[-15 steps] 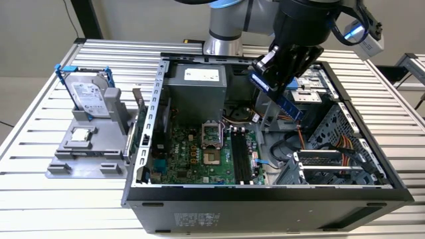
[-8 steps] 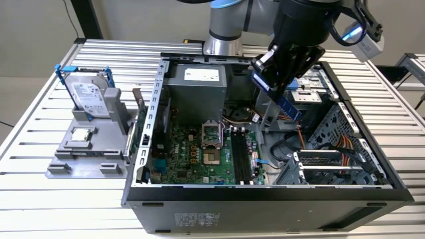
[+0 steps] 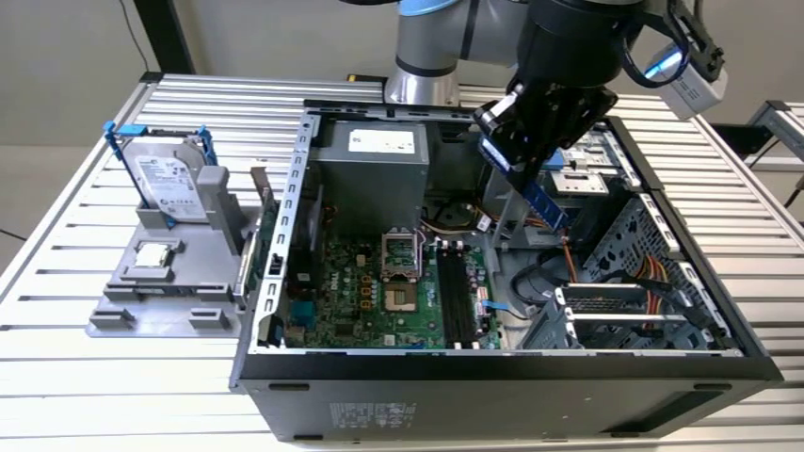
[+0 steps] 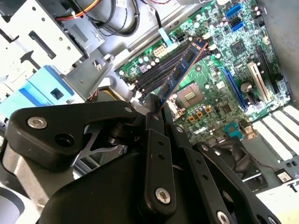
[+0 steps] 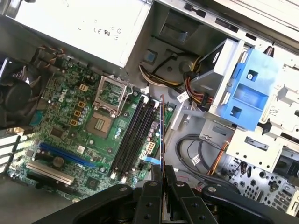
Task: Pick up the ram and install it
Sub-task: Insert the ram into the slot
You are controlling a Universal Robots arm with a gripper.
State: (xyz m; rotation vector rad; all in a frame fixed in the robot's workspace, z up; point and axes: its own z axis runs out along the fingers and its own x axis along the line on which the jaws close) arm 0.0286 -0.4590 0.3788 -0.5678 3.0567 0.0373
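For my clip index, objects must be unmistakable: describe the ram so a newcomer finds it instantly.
Start at the open computer case in the exterior view; over it hangs the gripper. The ram is the thin blue stick slanting down from its jaws. Unlike the long black slots lying flat on the motherboard, it is blue and held in the air.
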